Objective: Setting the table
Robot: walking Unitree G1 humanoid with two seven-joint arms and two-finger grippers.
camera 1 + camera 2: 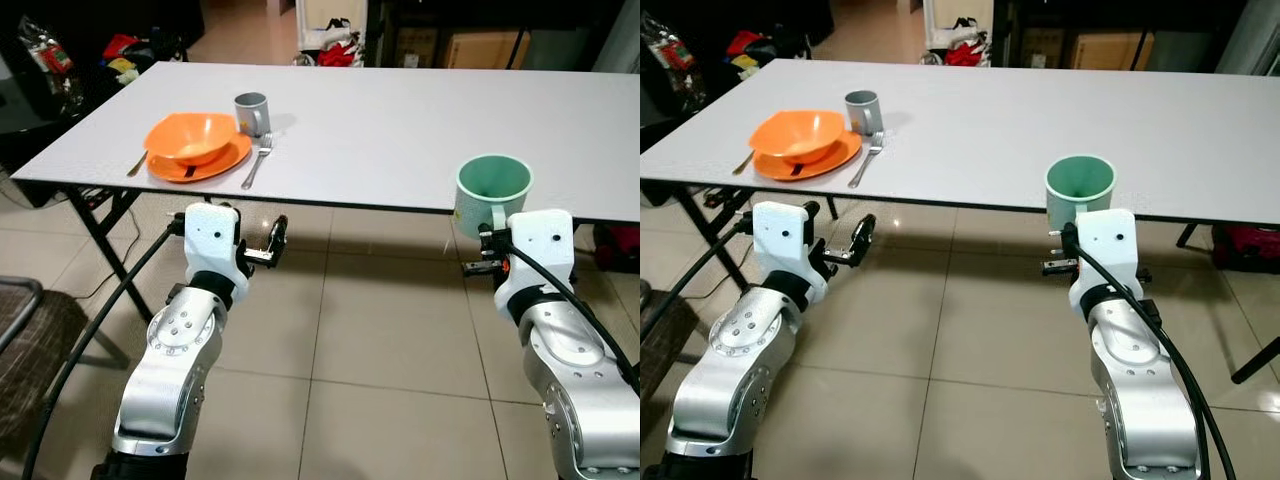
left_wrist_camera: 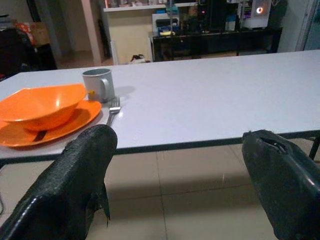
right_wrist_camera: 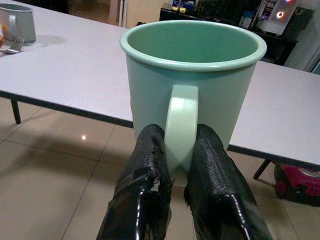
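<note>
I see my right gripper [image 3: 172, 165] clamped on the handle of a pale green mug [image 3: 192, 85], smooth and glossy, held upright at the near edge of the matte white table [image 1: 400, 130], lower right of the head frames. The right wrist view shows the textured black fingers [image 3: 145, 175] pinching the handle from both sides, a detail too small in the head views. My left gripper [image 2: 175, 190] is spread wide in front of the table edge, holding nothing. In the upper left, an orange bowl [image 1: 190, 137] sits on an orange plate [image 1: 215, 165], a grey mug [image 1: 252, 113] behind and a metal fork [image 1: 257, 160] beside. A utensil [image 1: 137, 163] left of the plate is hard to identify.
</note>
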